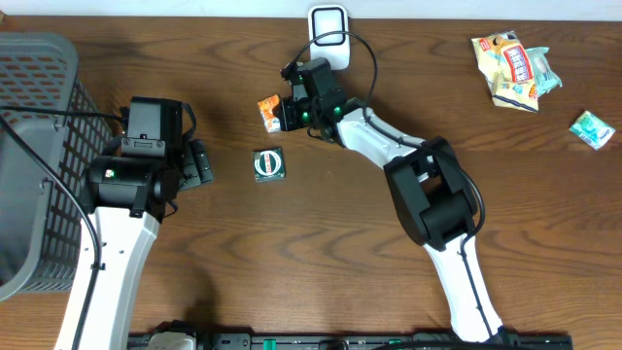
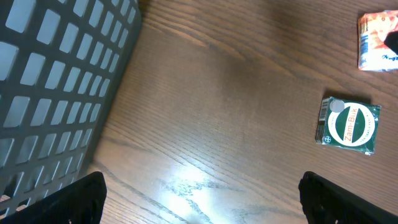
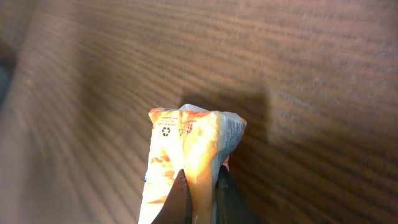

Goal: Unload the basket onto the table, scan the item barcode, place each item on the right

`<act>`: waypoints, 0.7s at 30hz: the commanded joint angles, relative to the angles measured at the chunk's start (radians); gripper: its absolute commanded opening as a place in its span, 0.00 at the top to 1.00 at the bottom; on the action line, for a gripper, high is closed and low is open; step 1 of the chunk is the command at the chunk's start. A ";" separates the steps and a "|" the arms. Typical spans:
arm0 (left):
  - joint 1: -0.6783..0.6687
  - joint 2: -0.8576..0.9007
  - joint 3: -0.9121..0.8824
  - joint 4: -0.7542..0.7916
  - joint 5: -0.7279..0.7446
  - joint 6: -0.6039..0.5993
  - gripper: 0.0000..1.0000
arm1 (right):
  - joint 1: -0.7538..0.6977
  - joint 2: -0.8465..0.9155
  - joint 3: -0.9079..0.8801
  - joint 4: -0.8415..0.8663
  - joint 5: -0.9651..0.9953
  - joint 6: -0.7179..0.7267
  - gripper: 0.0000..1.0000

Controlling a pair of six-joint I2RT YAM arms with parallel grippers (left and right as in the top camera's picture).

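An orange and white snack packet (image 1: 269, 112) lies on the wooden table just below a white barcode scanner (image 1: 328, 24). My right gripper (image 1: 285, 112) is shut on the packet's pinched edge. In the right wrist view the two fingers squeeze the crumpled packet (image 3: 193, 143) between them, at the gripper (image 3: 202, 186). The packet also shows at the top right of the left wrist view (image 2: 376, 40). My left gripper (image 1: 202, 163) hangs open over bare wood, its fingers (image 2: 74, 202) spread wide with nothing between them.
A small green box (image 1: 269, 164) lies between the two arms, seen also from the left wrist (image 2: 349, 126). A grey mesh basket (image 1: 39, 117) stands at the left edge. A yellow snack bag (image 1: 510, 68) and a small green packet (image 1: 591, 128) lie far right.
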State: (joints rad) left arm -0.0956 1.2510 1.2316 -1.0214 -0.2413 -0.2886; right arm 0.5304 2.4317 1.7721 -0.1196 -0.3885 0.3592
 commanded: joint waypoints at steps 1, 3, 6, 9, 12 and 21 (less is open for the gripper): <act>-0.002 0.003 0.014 -0.003 -0.003 -0.005 0.03 | -0.064 -0.010 -0.001 -0.015 -0.213 0.050 0.99; -0.002 0.003 0.014 -0.003 -0.003 -0.005 0.03 | -0.108 -0.026 -0.001 -0.015 -0.322 0.107 0.99; -0.002 0.003 0.014 -0.003 -0.003 -0.005 0.02 | -0.185 -0.045 -0.001 -0.005 -0.498 0.201 0.99; -0.002 0.003 0.014 -0.003 -0.003 -0.005 0.02 | -0.260 -0.048 -0.001 0.044 -0.734 0.232 0.99; -0.002 0.003 0.014 -0.003 -0.003 -0.005 0.03 | -0.324 -0.048 -0.001 0.076 -0.937 0.232 0.99; -0.002 0.003 0.014 -0.003 -0.003 -0.005 0.02 | -0.446 -0.048 -0.001 0.109 -1.173 0.241 0.99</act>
State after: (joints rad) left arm -0.0956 1.2510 1.2316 -1.0214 -0.2413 -0.2886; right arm 0.0982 2.4256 1.7718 -0.0235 -1.4055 0.5781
